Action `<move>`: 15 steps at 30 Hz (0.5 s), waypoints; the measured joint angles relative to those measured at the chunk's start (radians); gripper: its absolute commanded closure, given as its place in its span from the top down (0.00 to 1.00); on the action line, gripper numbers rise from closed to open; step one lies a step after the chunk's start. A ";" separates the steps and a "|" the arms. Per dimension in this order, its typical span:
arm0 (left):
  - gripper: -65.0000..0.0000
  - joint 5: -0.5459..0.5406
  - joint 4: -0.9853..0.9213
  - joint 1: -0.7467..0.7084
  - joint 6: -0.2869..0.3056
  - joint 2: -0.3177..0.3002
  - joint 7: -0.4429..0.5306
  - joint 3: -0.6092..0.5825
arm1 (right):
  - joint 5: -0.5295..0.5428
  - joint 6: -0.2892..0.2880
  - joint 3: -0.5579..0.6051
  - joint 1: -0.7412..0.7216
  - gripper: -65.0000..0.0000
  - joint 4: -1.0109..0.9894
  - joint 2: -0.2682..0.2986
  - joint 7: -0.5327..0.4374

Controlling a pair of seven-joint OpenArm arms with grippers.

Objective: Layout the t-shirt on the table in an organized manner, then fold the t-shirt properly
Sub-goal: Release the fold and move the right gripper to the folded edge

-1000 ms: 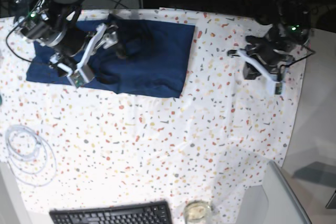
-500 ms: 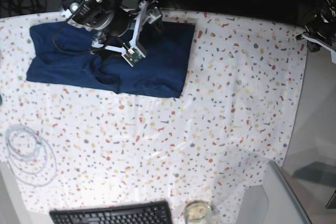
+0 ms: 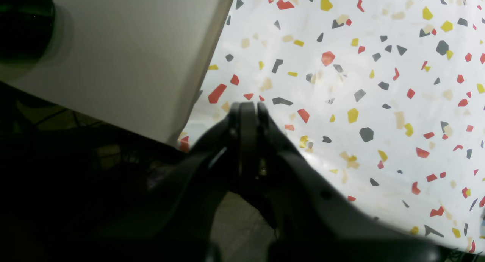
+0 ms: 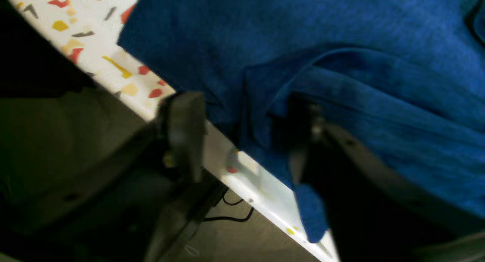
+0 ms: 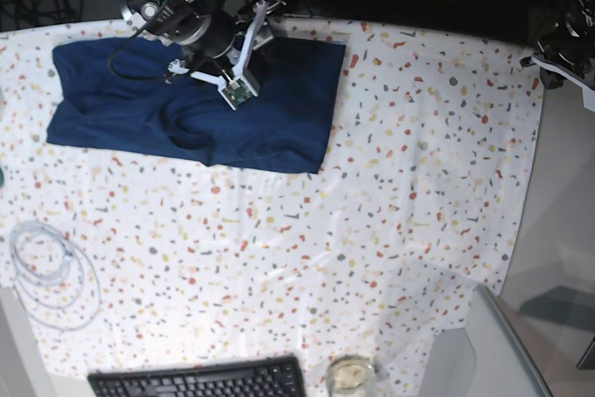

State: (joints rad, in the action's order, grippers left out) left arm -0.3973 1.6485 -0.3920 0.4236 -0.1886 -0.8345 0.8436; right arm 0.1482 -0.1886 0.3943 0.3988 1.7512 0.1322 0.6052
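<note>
The navy t-shirt lies folded in a rough rectangle at the far left of the speckled table. My right gripper reaches over the shirt's far edge. In the right wrist view its jaws stand apart in the air above the t-shirt near the table rim, the right gripper not clamped on it. My left gripper hovers at the table's far right corner. The left wrist view shows the left gripper shut on nothing above the table edge.
A coiled white cable lies at the left front. A black keyboard and a glass jar sit at the front edge. A plain grey surface adjoins the front right corner, and a grey panel borders the far right corner.
My right arm swung from the shirt's left part to its far edge, and its jaws narrowed in the air above the shirt. My left arm drew back from the table to the far right corner.
</note>
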 measured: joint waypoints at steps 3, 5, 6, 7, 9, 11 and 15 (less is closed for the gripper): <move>0.00 0.000 0.000 -0.002 0.000 0.000 0.000 0.000 | 0.001 0.003 -0.002 -0.002 0.24 -0.002 -0.001 -0.001; 0.00 0.000 0.000 -0.002 0.000 0.000 0.000 0.000 | 0.001 0.003 -0.002 -0.002 0.15 -0.013 -0.001 -0.002; 0.00 0.000 0.000 -0.002 0.000 0.000 0.000 0.000 | 0.001 0.003 -0.002 -0.003 0.10 -0.022 -0.001 -0.002; 0.00 0.000 0.000 -0.002 0.000 0.000 0.000 0.000 | 0.001 0.003 -0.002 -0.006 0.05 -0.034 0.000 0.000; 0.00 0.000 -0.008 -0.002 0.000 0.000 0.003 0.000 | 0.000 0.003 -0.002 -0.009 0.00 -0.045 0.000 0.000; 0.00 0.000 -0.036 0.000 0.000 -0.001 0.004 0.000 | 0.001 0.003 -0.013 -0.009 0.00 -0.044 -0.001 0.000; 0.00 0.003 -0.055 -0.003 0.000 0.000 0.000 0.002 | 0.000 0.004 -0.093 0.043 0.00 0.029 0.000 0.005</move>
State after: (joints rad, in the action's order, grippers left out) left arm -0.3943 1.5940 -0.3946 0.4236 -0.1890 -0.8349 0.8459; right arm 0.1486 -0.1844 0.3008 0.4419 1.7802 0.1322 0.6102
